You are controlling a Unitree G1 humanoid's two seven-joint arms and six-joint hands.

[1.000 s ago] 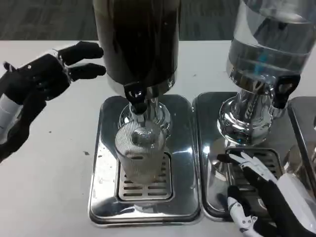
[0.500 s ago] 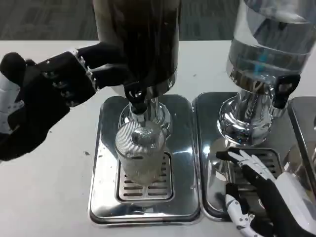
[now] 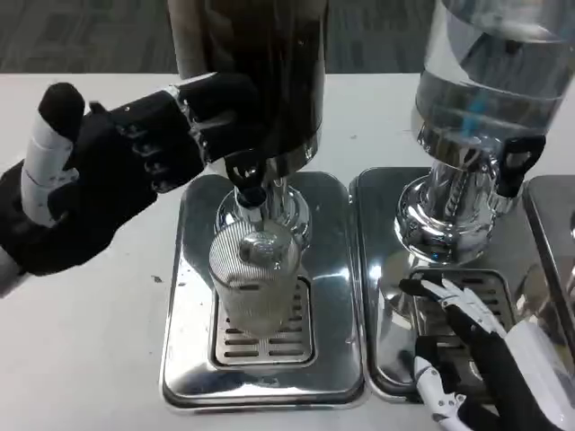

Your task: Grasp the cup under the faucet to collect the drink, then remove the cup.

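Note:
A clear ribbed cup (image 3: pixel 254 278) stands upright on the drip grate (image 3: pixel 262 338) of the left steel tray, right under the black faucet (image 3: pixel 246 174) of the dark drink dispenser (image 3: pixel 253 72). My left hand (image 3: pixel 117 166) hovers just left of the faucet, its fingers spread and reaching to the tap lever, with nothing in it. My right hand (image 3: pixel 476 350) rests low over the right tray's grate, fingers apart, holding nothing, a short way right of the cup.
A second dispenser (image 3: pixel 490 99) with clear liquid stands on the right steel tray (image 3: pixel 382 296), its black tap (image 3: pixel 517 162) above my right hand. Another tray edge (image 3: pixel 557 233) shows at the far right. White table (image 3: pixel 81 341) lies open at the left.
My left hand has moved right and nearer, from the table's left side up to the dark dispenser's faucet. The right hand and the cup have stayed about where they were.

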